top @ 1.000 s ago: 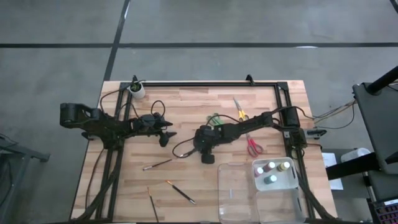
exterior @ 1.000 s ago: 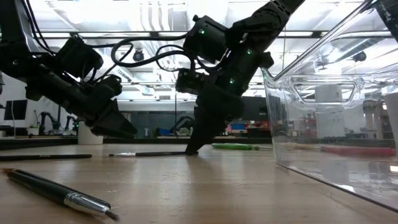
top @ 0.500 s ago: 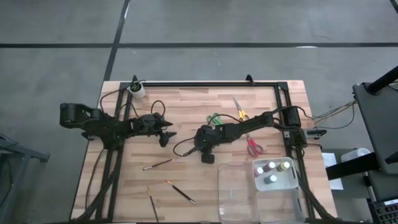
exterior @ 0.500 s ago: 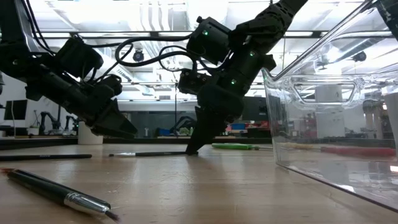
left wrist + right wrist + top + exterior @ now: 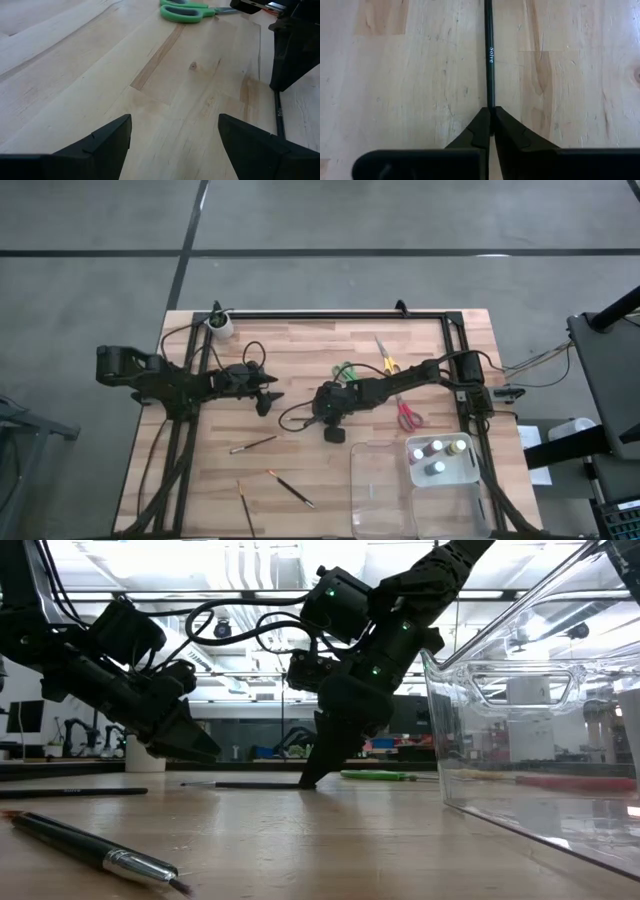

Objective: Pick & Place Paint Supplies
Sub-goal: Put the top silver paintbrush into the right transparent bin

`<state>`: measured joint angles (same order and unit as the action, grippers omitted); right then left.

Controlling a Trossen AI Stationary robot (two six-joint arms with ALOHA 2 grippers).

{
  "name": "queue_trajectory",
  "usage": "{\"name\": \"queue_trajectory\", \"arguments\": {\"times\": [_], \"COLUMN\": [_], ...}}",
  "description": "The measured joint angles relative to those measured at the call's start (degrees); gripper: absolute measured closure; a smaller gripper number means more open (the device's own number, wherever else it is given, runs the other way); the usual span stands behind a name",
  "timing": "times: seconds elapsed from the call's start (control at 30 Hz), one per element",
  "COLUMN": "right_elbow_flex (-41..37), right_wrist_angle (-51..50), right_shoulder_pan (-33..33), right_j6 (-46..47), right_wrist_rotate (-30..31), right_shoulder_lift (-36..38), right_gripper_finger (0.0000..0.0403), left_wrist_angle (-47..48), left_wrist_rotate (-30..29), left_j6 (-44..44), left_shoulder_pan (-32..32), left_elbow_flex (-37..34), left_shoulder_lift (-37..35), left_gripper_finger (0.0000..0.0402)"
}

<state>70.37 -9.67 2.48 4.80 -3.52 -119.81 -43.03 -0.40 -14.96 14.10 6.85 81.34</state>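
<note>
My right gripper (image 5: 326, 424) stands at the table's middle, fingers pointing down, shut on a thin black brush (image 5: 490, 55) that lies flat on the wood (image 5: 250, 784). My left gripper (image 5: 268, 398) hovers open just above the table to its left, fingers (image 5: 107, 137) wide apart over bare wood. The left wrist view shows the green scissors (image 5: 187, 11) and my right gripper (image 5: 295, 50) farther off. Paint bottles (image 5: 438, 455) stand in the clear tray. My right gripper pinches the black brush at one end (image 5: 490, 111) between its two fingertips. It comes from above, slanting down, with its tips at the table (image 5: 308, 782). The brush runs straight out from the tips and lies along the table.
Three more brushes lie toward the near left (image 5: 253, 444) (image 5: 291, 488) (image 5: 245, 508). Green (image 5: 345, 370), yellow (image 5: 385, 355) and red (image 5: 407, 415) scissors lie toward the far right. The clear tray (image 5: 380, 490) sits at the near right, a white cup (image 5: 219, 326) at the far left corner.
</note>
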Motion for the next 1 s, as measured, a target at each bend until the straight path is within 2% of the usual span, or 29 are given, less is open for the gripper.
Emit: {"name": "queue_trajectory", "arguments": {"times": [1.0], "right_elbow_flex": [0.2], "right_wrist_angle": [-3.4], "right_shoulder_pan": [0.1], "right_j6": [0.1], "right_wrist_rotate": [1.9], "right_shoulder_lift": [4.1], "right_gripper_finger": [0.0394], "left_wrist_angle": [0.1], "left_wrist_rotate": [0.0], "left_j6": [0.0], "left_shoulder_pan": [0.0], "left_elbow_flex": [0.0], "left_shoulder_lift": [0.0], "left_gripper_finger": [0.0098]}}
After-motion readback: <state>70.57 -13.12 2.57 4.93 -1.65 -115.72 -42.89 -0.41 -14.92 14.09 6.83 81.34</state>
